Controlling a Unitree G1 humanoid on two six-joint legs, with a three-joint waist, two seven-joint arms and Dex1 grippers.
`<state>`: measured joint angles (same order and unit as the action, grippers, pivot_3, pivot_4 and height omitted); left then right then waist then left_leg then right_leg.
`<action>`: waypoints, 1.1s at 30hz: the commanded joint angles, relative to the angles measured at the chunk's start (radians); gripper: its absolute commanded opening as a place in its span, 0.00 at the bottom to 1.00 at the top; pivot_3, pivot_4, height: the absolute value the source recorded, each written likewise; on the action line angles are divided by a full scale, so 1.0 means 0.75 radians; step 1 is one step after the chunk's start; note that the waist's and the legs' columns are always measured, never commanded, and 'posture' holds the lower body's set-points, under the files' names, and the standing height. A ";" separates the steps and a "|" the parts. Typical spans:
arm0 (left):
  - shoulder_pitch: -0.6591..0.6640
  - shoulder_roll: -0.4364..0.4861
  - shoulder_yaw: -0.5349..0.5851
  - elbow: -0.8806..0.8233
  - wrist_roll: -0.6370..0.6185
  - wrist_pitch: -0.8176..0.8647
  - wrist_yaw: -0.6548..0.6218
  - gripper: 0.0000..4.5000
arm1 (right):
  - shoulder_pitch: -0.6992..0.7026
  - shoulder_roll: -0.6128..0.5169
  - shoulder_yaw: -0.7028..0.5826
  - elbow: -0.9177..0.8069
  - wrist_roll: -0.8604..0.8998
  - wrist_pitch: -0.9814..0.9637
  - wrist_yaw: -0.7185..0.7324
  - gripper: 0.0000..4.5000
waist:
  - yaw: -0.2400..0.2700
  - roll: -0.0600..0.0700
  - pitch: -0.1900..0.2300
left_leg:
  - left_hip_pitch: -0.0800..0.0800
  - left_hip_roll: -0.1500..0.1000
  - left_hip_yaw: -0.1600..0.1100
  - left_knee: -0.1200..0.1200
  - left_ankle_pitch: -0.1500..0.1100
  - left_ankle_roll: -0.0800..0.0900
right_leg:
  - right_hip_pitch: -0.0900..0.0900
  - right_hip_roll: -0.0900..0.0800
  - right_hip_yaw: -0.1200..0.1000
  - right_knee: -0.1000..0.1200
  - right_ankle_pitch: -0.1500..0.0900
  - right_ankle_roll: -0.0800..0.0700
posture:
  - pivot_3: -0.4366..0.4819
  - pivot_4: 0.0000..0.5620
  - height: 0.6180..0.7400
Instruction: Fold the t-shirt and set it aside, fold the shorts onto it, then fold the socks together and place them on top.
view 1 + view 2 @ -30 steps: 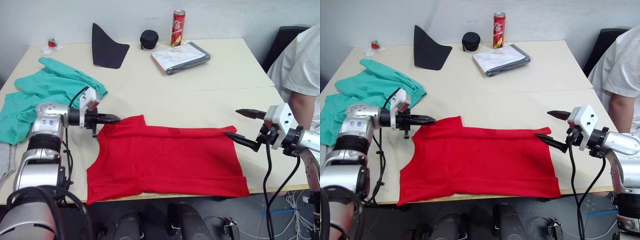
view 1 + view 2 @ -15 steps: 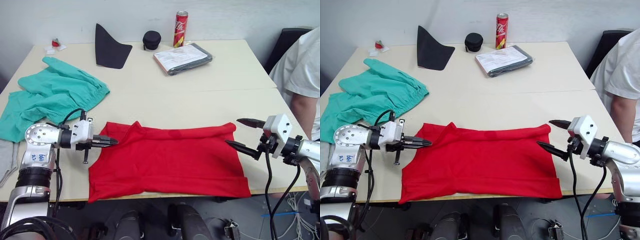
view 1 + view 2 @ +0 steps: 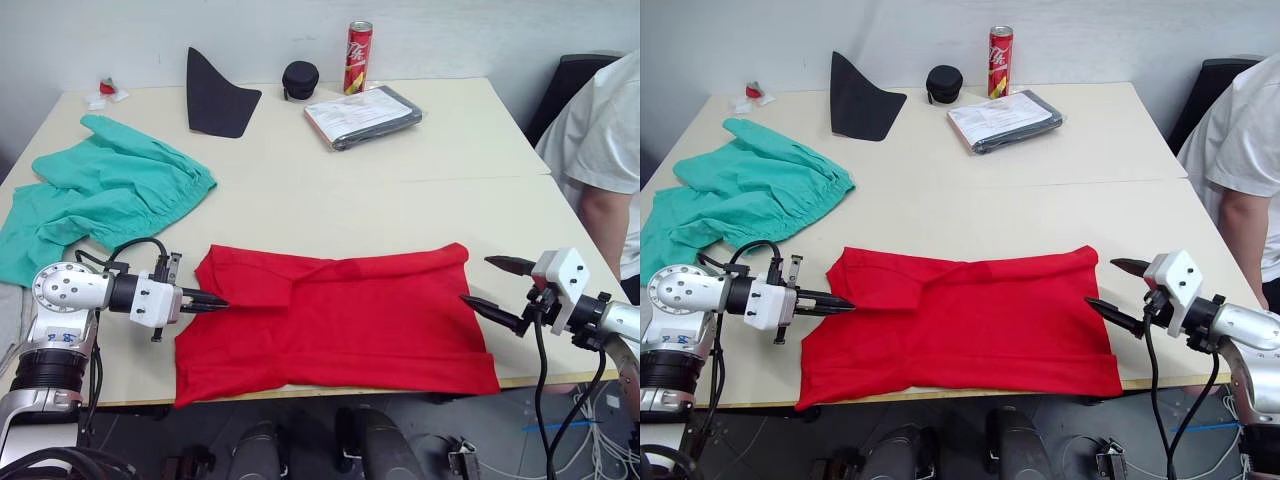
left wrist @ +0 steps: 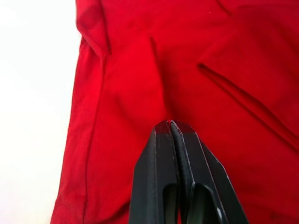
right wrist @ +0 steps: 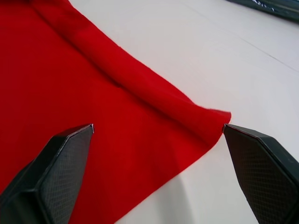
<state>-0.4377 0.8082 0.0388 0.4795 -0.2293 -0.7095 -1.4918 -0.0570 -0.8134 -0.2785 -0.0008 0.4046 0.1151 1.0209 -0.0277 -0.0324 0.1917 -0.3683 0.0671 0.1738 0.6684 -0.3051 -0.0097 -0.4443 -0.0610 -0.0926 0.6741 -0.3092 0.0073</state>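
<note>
- Lying flat along the table's (image 3: 400, 205) near edge, the t-shirt (image 3: 340, 320) now has its far-left sleeve folded inward, where a second ago that corner stood up toward the shorts.
- Clenched tight, the left hand (image 3: 843, 303) has swung down to the shirt's left edge, fingertips over red cloth; whether any is pinched I cannot tell.
- Spread wide, the right hand (image 3: 492, 285) has drawn back just off the right hem, grasping nothing.
- Judged from this, the first fold is laid; crosswise folding remains.
- Farther left, the shorts (image 3: 100, 195) wait crumpled.
</note>
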 commanded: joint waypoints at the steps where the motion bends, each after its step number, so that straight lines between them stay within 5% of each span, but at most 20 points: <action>1: 0.020 0.032 -0.014 -0.010 0.012 -0.036 0.025 0.01 | 0.017 0.011 -0.027 -0.003 0.006 -0.016 -0.006 1.00 | 0.000 0.000 0.000 | 0.000 0.000 0.000 0.000 0.000 0.000 | 0.000 0.000 0.000 0.000 0.000 0.000 | 0.48 0.27 1.00; 7: 0.090 0.072 -0.004 -0.118 -0.070 0.158 0.045 0.05 | 0.053 0.001 -0.030 0.009 -0.001 -0.017 0.000 1.00 | -0.003 0.000 0.000 | 0.000 0.000 0.000 -0.001 0.000 0.000 | 0.000 0.000 0.000 -0.001 0.000 0.000 | 0.48 0.27 1.00; 10: 0.149 0.123 0.008 -0.238 -0.142 0.388 0.038 0.21 | 0.054 -0.013 -0.047 -0.013 0.038 0.029 0.015 1.00 | -0.002 0.000 0.000 | 0.000 0.000 0.000 -0.002 0.000 0.000 | 0.000 0.000 0.000 -0.001 0.000 0.000 | 0.48 0.27 1.00; 14: 0.222 0.252 0.065 -0.496 -0.432 1.048 0.037 0.51 | -0.005 -0.046 -0.044 -0.071 0.132 0.164 0.062 1.00 | -0.003 0.000 0.000 | 0.000 0.001 0.000 -0.002 0.000 0.000 | 0.000 0.001 0.000 -0.001 0.000 0.000 | 0.48 0.27 1.00; 16: 0.227 0.272 0.088 -0.556 -0.503 1.207 0.060 0.64 | -0.075 -0.071 -0.019 -0.067 0.149 0.224 0.090 1.00 | -0.004 0.000 0.000 | 0.000 0.001 -0.001 -0.002 0.000 0.000 | 0.000 0.001 0.001 -0.001 0.000 0.000 | 0.48 0.27 1.00; 22: 0.143 0.110 0.114 -0.586 -0.537 1.375 0.246 0.64 | -0.454 -0.102 0.131 0.233 0.059 0.343 0.151 1.00 | -0.003 0.001 0.000 | 0.001 0.000 -0.001 -0.002 0.001 0.000 | 0.000 0.001 0.003 -0.001 0.000 0.000 | 0.48 0.27 1.00; 33: 0.106 -0.178 0.030 -0.528 -0.365 1.227 0.371 0.64 | -1.098 0.015 0.488 1.096 -0.309 0.344 0.263 1.00 | -0.007 0.001 0.000 | 0.000 0.000 0.001 -0.002 0.001 0.000 | -0.001 0.001 0.003 -0.002 0.000 0.000 | 0.48 0.27 1.00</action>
<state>-0.3505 0.6701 0.0487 0.0939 -0.5155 0.2400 -1.2212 -0.8415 -0.7994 0.0843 0.7759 0.1963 0.3904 1.2014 -0.0331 -0.0317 0.1914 -0.3686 0.0673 0.1745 0.6671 -0.3042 -0.0100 -0.4449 -0.0600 -0.0906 0.6727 -0.3093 0.0074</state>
